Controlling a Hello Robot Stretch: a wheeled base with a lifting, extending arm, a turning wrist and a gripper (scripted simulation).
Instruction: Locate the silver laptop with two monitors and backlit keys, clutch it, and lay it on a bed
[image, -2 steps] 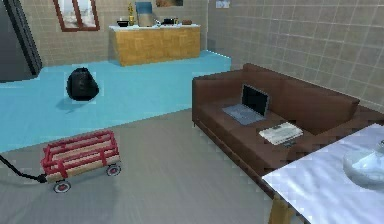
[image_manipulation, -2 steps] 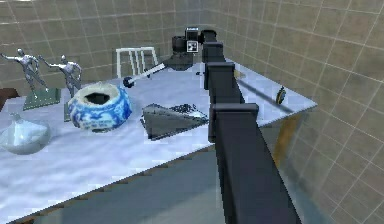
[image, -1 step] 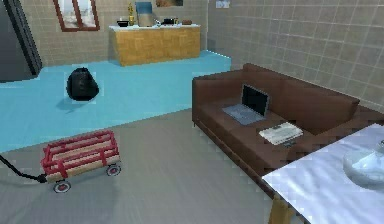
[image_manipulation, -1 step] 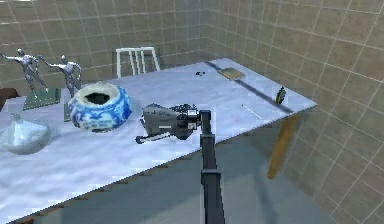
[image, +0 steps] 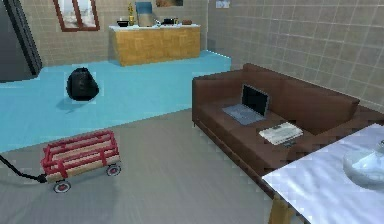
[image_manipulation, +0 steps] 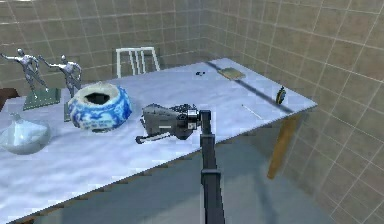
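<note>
Even, bright light — soft shadows

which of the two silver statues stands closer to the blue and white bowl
The right-hand statue in the arm side view, next to the bowl; the other statue stands farther left.

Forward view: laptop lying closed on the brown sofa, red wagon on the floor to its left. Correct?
Not closed. The forward view shows the laptop open, screen up, on the brown sofa. The red wagon is on the floor to its left, as stated.
</note>
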